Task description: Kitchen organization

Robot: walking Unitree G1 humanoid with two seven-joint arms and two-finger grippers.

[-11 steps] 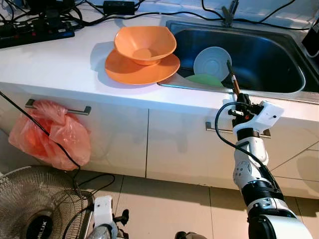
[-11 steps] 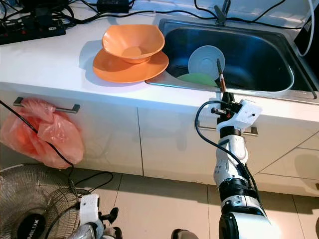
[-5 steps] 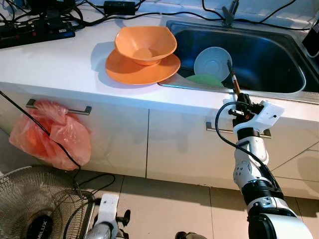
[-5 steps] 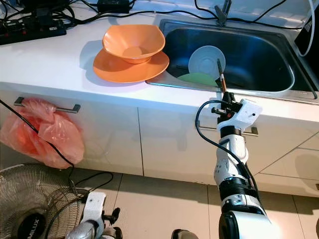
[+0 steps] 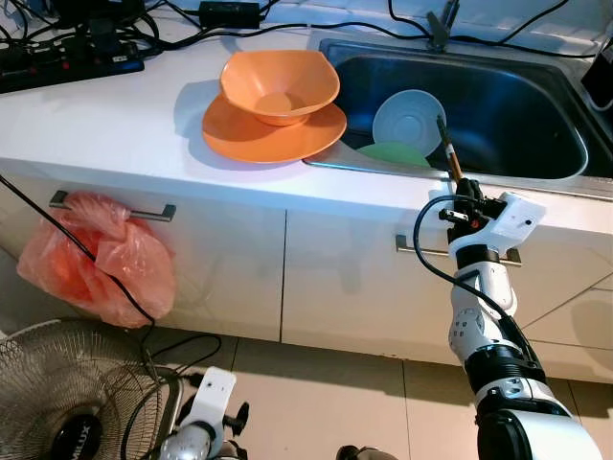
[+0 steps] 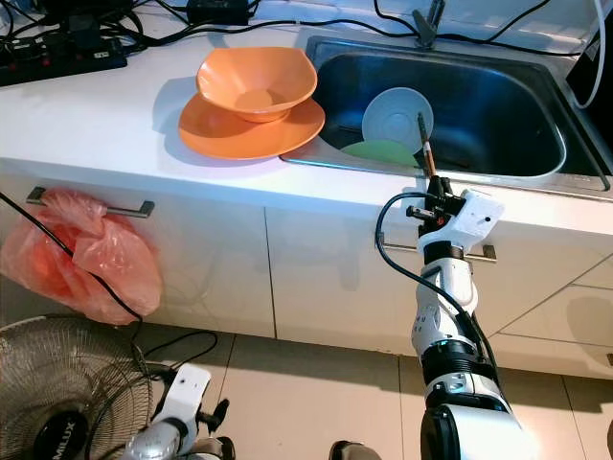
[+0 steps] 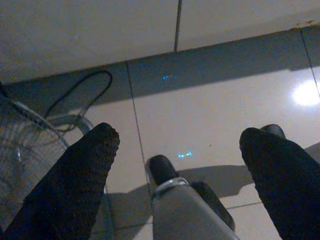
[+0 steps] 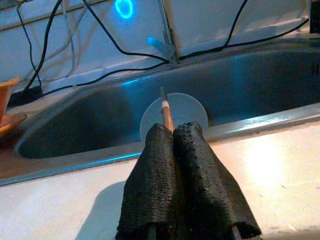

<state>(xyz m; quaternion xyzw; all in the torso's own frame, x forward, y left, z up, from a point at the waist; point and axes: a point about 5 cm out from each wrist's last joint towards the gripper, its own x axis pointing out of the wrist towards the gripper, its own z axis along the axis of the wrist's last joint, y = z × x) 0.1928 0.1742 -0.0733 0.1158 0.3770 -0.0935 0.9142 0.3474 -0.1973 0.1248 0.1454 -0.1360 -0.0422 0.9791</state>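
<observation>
Comparing with the pictures of one second ago, I see almost no change at the sink [image 5: 565, 105]. My right gripper [image 5: 458, 195] is at the same place, just in front of the sink's front rim, with its two black fingers [image 8: 165, 185] pressed together on a chopstick [image 5: 446, 150], whose thin tip stands up over the basin. The only movement is low at my left side: the left gripper [image 7: 175, 165], far below the sink near the floor tiles [image 7: 210, 120], has come up a little, and its fingers are wide apart with nothing between them. I judge from this that the chopstick is secured but not yet carried anywhere, so the organizing is paused at the holding step.

Near that low left arm there is a floor fan [image 5: 67, 393], and an orange plastic bag [image 5: 96, 254] hangs from the drawer handle [image 5: 112, 205], left of the sink and below the counter.

Inside the sink, just behind the chopstick, a green plate [image 5: 395, 153] overlaps the near edge of a pale round bowl [image 5: 409, 118]. Touching the sink's left rim is an orange plate [image 5: 239, 139] with an orange bowl [image 5: 279, 84] on it.

Farther, black cables run behind the sink, and a power strip [image 5: 67, 62] lies on the counter well to its left; they could catch a wide movement.
</observation>
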